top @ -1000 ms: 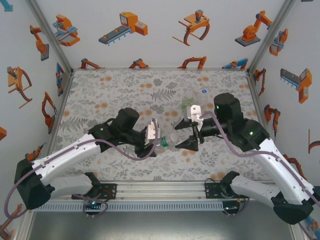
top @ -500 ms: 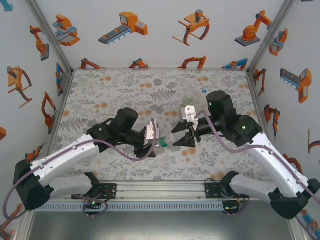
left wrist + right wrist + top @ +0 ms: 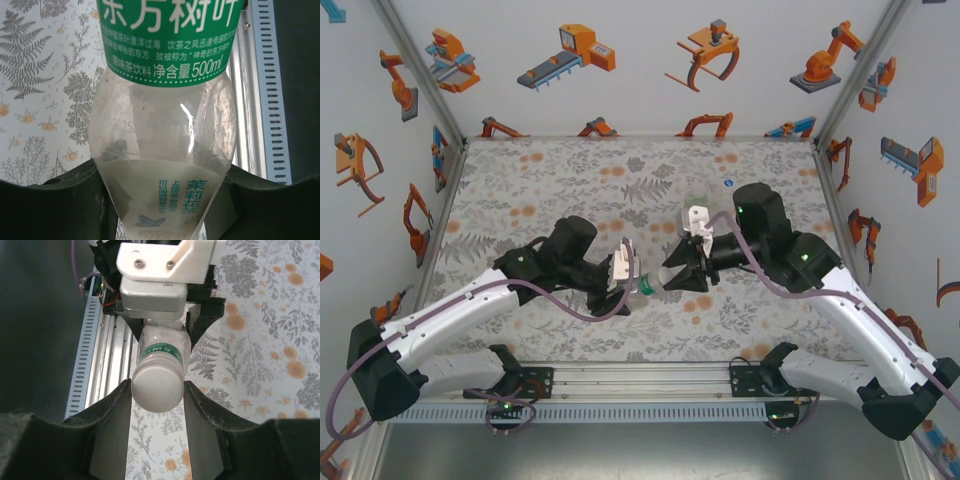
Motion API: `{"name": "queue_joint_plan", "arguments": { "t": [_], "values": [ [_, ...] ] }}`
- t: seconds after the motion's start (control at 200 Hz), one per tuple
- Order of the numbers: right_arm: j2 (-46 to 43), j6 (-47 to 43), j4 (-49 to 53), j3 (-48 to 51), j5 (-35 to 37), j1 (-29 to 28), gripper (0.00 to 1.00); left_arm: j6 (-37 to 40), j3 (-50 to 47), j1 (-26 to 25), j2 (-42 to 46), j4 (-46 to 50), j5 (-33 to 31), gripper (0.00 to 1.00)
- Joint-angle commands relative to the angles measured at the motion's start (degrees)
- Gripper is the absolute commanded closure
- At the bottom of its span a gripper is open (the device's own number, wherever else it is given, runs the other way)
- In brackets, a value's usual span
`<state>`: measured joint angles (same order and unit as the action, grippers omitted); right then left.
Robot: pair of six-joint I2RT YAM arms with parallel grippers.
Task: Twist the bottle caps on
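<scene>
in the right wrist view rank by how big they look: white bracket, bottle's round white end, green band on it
1. White bracket, largest.
2. Round white end; it is nearest the camera, which inflates it.
3. Green band, smallest, partly hidden behind that end.

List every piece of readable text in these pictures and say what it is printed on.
"东方树叶": green label of the bottle, tops of the characters cropped.
"原味茶饮料 净含量 500mL": same green label.
"茉莉花茶": lower white label.
"2025": faint on the clear plastic, the rest unreadable.
Fine print on both labels, and the green label seen from the right wrist: too small to read.
</scene>
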<state>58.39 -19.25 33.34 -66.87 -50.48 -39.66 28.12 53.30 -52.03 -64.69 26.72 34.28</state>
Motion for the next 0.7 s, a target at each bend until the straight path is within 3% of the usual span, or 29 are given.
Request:
{"name": "queue_joint_plan", "arguments": {
  "t": [0.0,0.2,0.451,0.696],
  "values": [
    [-0.53,17.43,-9.67,3.21,4.48,-0.07,1.0,0.51,2.19,-0.09,-0.63,-2.15,-3.06,1.0],
    [-2.18,34.41,-13.09,6.68,15.45,-0.07,1.0,0.45,2.34,-0.09,-1.6,-3.63,-6.05,1.0],
    [-3.02,44.09,-8.14,7.78,22.81,-0.12,1.0,0.04,1.46,-0.11,-1.71,-6.92,-7.97,1.0],
    [-1.7,59.0,-5.05,6.96,30.87,-0.13,0.99,-0.31,1.37,-0.09,-2.02,-8.01,-10.68,1.0]
  ]
}}
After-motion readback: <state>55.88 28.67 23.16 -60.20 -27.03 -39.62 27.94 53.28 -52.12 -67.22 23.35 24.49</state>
